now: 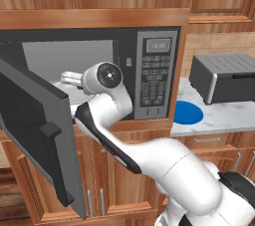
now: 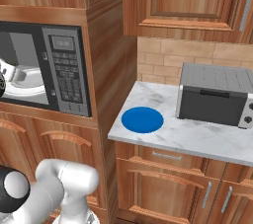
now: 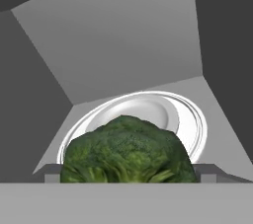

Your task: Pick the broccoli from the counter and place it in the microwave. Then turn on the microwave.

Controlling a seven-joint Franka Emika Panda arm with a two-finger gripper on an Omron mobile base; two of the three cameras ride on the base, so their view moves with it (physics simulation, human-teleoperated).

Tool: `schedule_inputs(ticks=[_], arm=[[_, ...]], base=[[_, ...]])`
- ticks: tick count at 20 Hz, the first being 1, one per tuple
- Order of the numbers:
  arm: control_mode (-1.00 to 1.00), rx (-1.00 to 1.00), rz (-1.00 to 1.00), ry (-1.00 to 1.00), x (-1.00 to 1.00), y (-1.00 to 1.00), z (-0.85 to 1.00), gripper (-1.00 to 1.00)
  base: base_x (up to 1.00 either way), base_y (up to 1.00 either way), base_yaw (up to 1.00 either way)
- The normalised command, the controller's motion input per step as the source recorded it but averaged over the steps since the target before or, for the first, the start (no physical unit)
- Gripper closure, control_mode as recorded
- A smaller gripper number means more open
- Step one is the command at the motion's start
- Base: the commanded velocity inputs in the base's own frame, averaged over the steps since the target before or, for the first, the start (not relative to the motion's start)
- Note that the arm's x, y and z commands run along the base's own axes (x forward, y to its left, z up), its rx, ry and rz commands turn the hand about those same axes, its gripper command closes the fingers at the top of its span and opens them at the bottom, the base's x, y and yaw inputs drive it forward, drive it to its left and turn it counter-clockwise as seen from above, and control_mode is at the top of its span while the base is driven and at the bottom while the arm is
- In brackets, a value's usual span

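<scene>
Broccoli (image 3: 129,151) before white plate (image 3: 163,109), inside microwave (image 1: 149,51)

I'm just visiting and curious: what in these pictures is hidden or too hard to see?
- Left base view: the hand, inside the microwave, is hidden by the arm's own wrist.
- Hand view: the broccoli covers the space between the fingertips, so whether they press on it, or whether it rests on the plate, is unclear.
- Right base view: the keypad labels are too small to read.
</scene>
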Motion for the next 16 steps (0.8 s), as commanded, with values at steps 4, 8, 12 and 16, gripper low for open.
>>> schedule_inputs(ticks=[4, 8, 12, 16], arm=[[-1.00, -0.02, 0.00, 0.00, 0.48, 0.10, -0.17, 1.00], [-1.00, -0.03, 0.00, 0.00, 0.45, 0.11, -0.21, 1.00], [-1.00, -0.02, 0.00, 0.00, 0.46, 0.09, -0.21, 1.00], [-1.00, -0.03, 0.00, 0.00, 0.40, 0.13, -0.22, 1.00]], base=[[0.00, 0.00, 0.00], [0.00, 0.00, 0.00], [0.00, 0.00, 0.00], [0.00, 0.00, 0.00]])
